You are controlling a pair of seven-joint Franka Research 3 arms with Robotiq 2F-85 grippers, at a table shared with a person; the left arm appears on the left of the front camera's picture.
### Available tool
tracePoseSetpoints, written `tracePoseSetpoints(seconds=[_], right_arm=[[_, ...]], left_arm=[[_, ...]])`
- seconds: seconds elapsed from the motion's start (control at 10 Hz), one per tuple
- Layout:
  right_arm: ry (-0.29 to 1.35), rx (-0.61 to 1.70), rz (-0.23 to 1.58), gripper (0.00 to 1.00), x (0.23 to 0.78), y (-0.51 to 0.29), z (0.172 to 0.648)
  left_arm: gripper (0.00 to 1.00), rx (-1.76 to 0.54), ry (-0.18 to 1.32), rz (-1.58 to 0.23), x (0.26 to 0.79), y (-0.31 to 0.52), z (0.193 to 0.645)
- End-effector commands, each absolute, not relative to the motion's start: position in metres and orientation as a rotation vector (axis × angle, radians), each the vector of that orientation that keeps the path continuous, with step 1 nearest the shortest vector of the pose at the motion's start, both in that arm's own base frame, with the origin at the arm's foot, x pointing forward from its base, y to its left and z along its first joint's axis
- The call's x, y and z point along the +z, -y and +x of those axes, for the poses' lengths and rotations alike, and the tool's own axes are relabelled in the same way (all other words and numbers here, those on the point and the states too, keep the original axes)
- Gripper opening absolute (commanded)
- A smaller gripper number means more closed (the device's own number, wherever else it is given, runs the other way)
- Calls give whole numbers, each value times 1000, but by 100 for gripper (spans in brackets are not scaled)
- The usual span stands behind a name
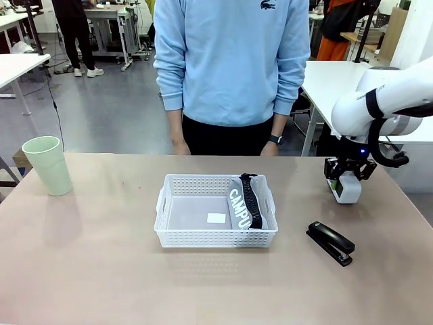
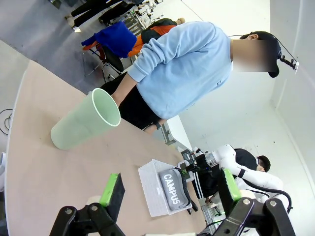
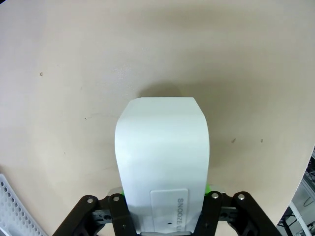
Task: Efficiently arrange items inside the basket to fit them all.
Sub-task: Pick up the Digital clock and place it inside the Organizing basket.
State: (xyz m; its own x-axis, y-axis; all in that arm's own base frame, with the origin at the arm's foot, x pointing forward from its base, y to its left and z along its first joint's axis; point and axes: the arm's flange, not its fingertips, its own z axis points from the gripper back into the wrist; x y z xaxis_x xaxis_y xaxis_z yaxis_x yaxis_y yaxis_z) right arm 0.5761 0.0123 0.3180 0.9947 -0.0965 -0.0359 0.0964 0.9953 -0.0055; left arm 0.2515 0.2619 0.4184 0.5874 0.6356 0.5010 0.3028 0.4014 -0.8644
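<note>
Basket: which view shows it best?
Front view: the whole basket from above, pouch inside. Left wrist view shows it small and distant; right wrist view catches a perforated corner at its edge.

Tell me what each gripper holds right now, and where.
Left gripper open, empty. Right gripper has its fingers either side of the small white box at its top end; a firm grip cannot be told.

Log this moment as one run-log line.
right gripper: around small white box | left gripper: open, empty | CAMPUS pouch: in basket | black stapler, green cup: on table
</note>
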Motion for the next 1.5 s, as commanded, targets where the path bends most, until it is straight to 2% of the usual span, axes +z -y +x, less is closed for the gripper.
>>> tracePoseSetpoints(seconds=[0.0,0.2,0.3,0.5,0.7,0.9,1.0,1.3,1.4], right_arm=[[-23,-121,-26,0,344,-7,566],[21,-143,-34,0,427,6,541],[7,-124,-9,0,474,5,514],[20,-92,-39,0,519,-6,460],[23,-162,-66,0,527,-12,417],[55,-243,-7,0,514,-3,423],[10,-135,-25,0,539,-13,413],[10,-135,-25,0,539,-13,413],[13,-160,-24,52,530,-12,411]], left_arm=[[100,236,987,-1185,419,-262,250],[100,236,987,-1185,419,-262,250],[100,236,987,-1185,419,-262,250],[100,236,987,-1185,419,-262,250],[100,236,987,-1185,419,-262,250],[100,236,987,-1185,419,-262,250],[100,236,987,-1185,419,-262,250],[100,236,987,-1185,419,-262,250],[100,236,987,-1185,419,-262,250]])
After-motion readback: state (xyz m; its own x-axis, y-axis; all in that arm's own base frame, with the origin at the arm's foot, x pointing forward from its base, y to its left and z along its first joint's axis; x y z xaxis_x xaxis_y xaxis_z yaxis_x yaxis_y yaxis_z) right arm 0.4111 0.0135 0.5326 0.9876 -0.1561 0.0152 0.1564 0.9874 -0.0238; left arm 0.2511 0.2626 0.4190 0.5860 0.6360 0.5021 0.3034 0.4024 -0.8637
